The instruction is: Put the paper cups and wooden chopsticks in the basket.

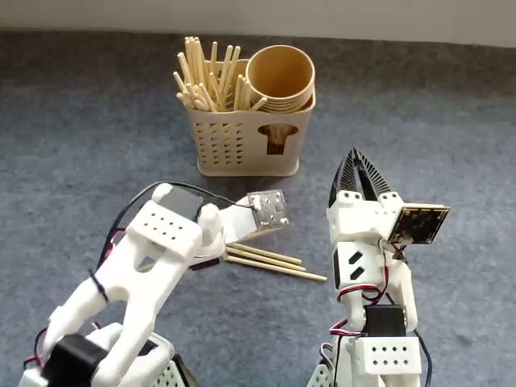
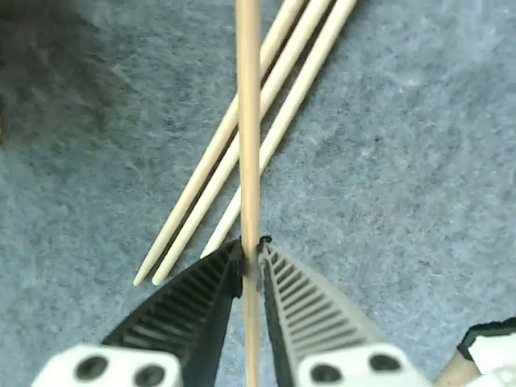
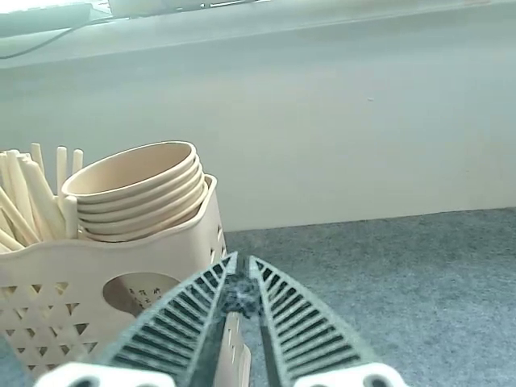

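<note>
A cream perforated basket point(image 1: 242, 141) stands at the back of the grey mat, with several wooden chopsticks point(image 1: 208, 76) upright in one side and stacked paper cups point(image 1: 280, 76) in the other. Three chopsticks point(image 1: 270, 261) lie flat on the mat in front of it. My left gripper point(image 2: 251, 254) is shut on a single chopstick point(image 2: 248, 121), held just above the loose ones point(image 2: 242, 153). My right gripper point(image 1: 357, 171) hangs shut and empty beside the basket's front right corner; its wrist view shows the basket point(image 3: 97, 314) and cups point(image 3: 137, 189).
Grey carpet-like mat point(image 1: 443, 121) covers the table, with open room on both sides of the basket. A pale wall point(image 3: 363, 121) rises behind the mat's far edge.
</note>
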Action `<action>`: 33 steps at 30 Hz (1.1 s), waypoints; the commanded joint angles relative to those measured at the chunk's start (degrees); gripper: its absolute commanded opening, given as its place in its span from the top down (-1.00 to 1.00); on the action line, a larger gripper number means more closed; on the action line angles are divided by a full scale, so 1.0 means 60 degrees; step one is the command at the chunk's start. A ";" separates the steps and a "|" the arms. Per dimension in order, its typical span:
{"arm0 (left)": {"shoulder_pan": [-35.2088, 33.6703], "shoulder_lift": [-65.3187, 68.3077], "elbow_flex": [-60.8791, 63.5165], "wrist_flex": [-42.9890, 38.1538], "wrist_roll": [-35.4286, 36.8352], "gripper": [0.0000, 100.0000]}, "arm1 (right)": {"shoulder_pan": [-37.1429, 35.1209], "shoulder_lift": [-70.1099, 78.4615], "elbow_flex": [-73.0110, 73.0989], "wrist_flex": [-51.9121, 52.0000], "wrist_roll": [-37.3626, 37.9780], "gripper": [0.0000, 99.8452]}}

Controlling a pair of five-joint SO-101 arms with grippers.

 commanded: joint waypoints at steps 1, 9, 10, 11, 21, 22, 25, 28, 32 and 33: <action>-0.0374 -0.1136 -0.0139 -0.0015 0.0967 0.99 | -0.0095 -0.0154 -0.0051 -0.0051 0.0000 0.98; -0.0374 -0.2440 -0.0974 -0.0015 0.2212 0.99 | -0.0095 -0.0154 -0.0051 -0.0051 0.0000 0.98; -0.0374 -0.2586 -0.1121 -0.0015 0.2374 0.99 | -0.0095 -0.0154 -0.0051 -0.0051 0.0000 0.98; -0.0374 -0.2689 -0.1267 -0.0015 0.2535 0.99 | -0.0095 -0.0154 -0.0051 -0.0051 0.0000 0.98; -0.0740 -0.2982 -0.2410 -0.1289 0.4352 0.99 | -0.0095 -0.0154 -0.0051 -0.0051 0.0000 0.98; -0.0886 -0.2982 -0.2410 -0.1641 0.4630 0.99 | -0.0095 -0.0154 -0.0051 -0.0051 0.0000 0.98; -0.1267 -0.2982 -0.2410 -0.2549 0.5216 0.99 | -0.0095 -0.0154 -0.0051 -0.0051 0.0000 0.98; -0.1458 -0.2982 -0.2425 -0.3223 0.5744 0.99 | -0.0095 -0.0154 -0.0051 -0.0051 0.0000 0.98; -0.1619 -0.2982 -0.2821 -0.3604 0.6227 0.99 | -0.0095 -0.0154 -0.0051 -0.0051 0.0000 0.98; -0.1678 -0.2982 -0.2967 -0.3604 0.6388 0.99 | -0.0095 -0.0154 -0.0051 -0.0051 0.0000 0.98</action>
